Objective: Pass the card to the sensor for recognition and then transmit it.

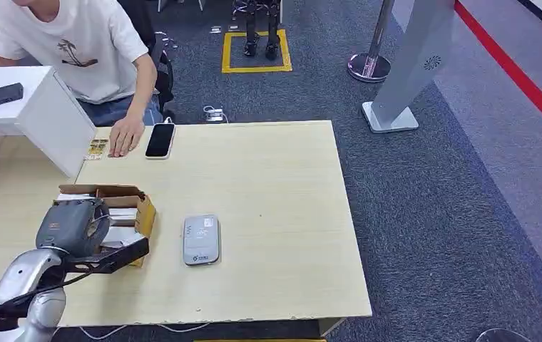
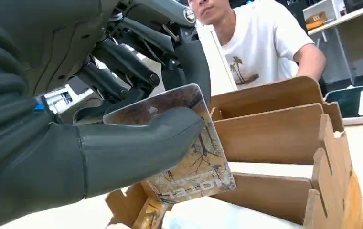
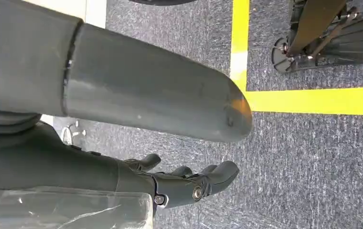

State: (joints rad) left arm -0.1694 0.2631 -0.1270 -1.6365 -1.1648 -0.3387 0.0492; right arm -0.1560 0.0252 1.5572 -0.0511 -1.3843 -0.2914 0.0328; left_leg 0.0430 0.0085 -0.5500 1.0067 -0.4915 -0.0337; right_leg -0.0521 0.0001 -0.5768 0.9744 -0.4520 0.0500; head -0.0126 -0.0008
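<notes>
My left hand (image 1: 75, 226) hovers over the wooden card holder (image 1: 140, 210) at the table's left side. In the left wrist view the thumb (image 2: 136, 143) and dark fingers (image 2: 122, 67) pinch a glossy card (image 2: 189, 157) with a brownish tree picture, lifted just above the holder's slotted walls (image 2: 275, 138). The grey card sensor (image 1: 201, 240) lies flat on the table, to the right of the holder. My right hand (image 3: 179, 183) hangs over grey carpet with its fingers loosely apart and nothing in it.
A person in a white T-shirt (image 1: 75, 43) sits at the table's far left, one hand (image 1: 125, 135) on the tabletop beside a black phone (image 1: 160, 140) and some small cards (image 1: 98, 148). A white box (image 1: 40, 114) stands at the far left. Carpet lies beyond the table's right edge (image 1: 354, 235).
</notes>
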